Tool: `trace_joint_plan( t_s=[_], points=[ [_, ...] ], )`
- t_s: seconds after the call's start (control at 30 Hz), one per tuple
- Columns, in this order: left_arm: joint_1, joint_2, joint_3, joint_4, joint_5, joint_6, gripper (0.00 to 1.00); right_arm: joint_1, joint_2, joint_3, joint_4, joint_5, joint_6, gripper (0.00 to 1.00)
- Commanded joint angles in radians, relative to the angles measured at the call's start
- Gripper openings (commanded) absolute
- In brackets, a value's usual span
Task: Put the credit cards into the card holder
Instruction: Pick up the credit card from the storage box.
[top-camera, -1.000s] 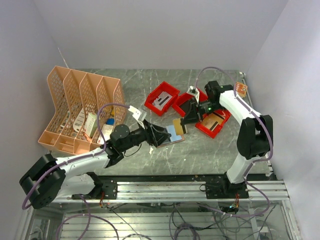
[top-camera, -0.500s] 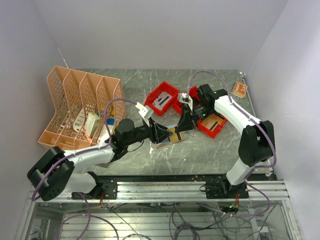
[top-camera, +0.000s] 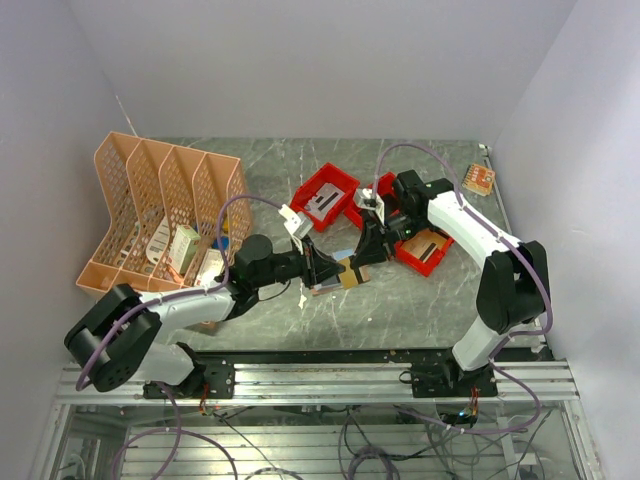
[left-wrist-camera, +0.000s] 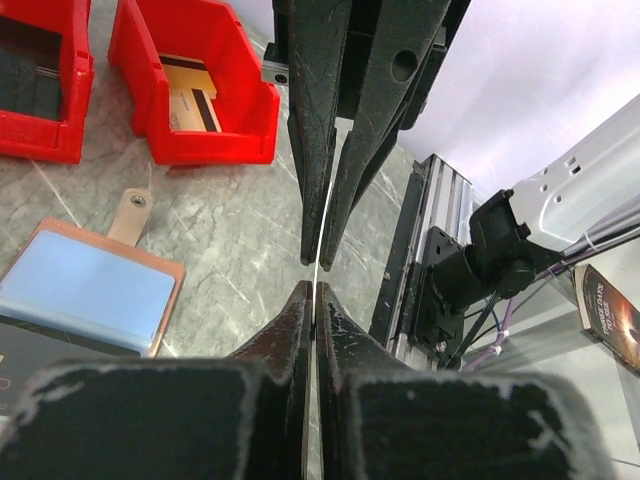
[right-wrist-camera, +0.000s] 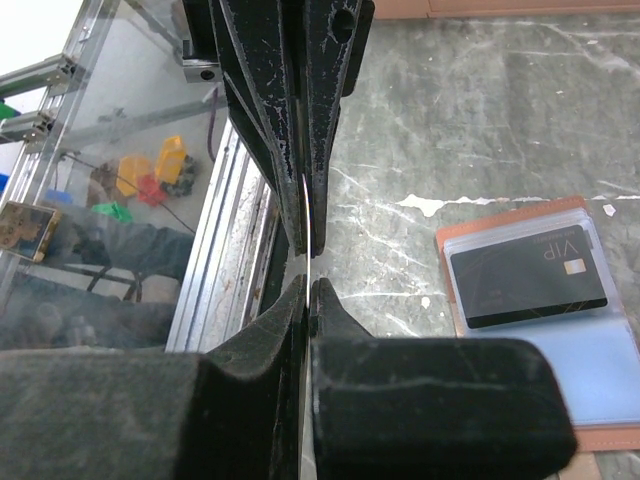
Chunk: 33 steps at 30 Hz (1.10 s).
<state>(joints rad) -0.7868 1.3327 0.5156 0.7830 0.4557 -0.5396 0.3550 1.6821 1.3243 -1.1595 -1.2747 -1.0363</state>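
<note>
A grey marble table (top-camera: 430, 300) carries a peach rack (top-camera: 160, 215) at the left and red bins (top-camera: 323, 197) toward the back, one of them with a striped card inside. The two arms reach in from either side and meet over the middle of the table. The holder (left-wrist-camera: 128, 215) lies open and flat on the table below them, just in front of the bins, its tan strap pointing toward the bins. One of its pockets is blue and empty, and a black card (right-wrist-camera: 528, 275) sits in the pocket beside it. The left gripper (top-camera: 328, 270) and the right gripper (top-camera: 362, 256) stand tip to tip, each with its fingers pressed together on opposite edges of the same gold card (top-camera: 349, 274), which has a dark stripe. That card hangs in the air well above the holder, and both wrist views show it edge-on as a thin line between the closed fingers.
</note>
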Motion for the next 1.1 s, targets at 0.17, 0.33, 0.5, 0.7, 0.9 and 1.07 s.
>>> trace_joint_plan(
  t_s=[0.17, 0.33, 0.5, 0.7, 0.9, 1.07],
  points=[
    [0.037, -0.006, -0.018, 0.150, 0.042, -0.055, 0.07, 0.015, -0.035, -0.029, 0.089, 0.002, 0.078, 0.28],
    [0.078, -0.016, -0.068, 0.190, 0.043, -0.113, 0.07, 0.015, -0.083, -0.104, 0.232, 0.075, 0.187, 0.48],
    [0.102, -0.025, -0.116, 0.198, 0.057, -0.145, 0.07, -0.012, -0.131, -0.107, 0.247, 0.136, 0.158, 0.55],
    [0.146, -0.057, -0.132, 0.093, 0.068, -0.166, 0.07, -0.103, -0.213, -0.142, 0.310, 0.217, 0.044, 0.56],
    [0.181, -0.074, -0.082, -0.097, 0.061, -0.147, 0.07, -0.092, -0.235, -0.239, 0.388, 0.422, -0.237, 0.63],
    [0.205, -0.031, -0.040, -0.168, 0.048, -0.187, 0.07, -0.068, -0.136, -0.203, 0.469, 0.573, -0.201, 0.49]
  ],
)
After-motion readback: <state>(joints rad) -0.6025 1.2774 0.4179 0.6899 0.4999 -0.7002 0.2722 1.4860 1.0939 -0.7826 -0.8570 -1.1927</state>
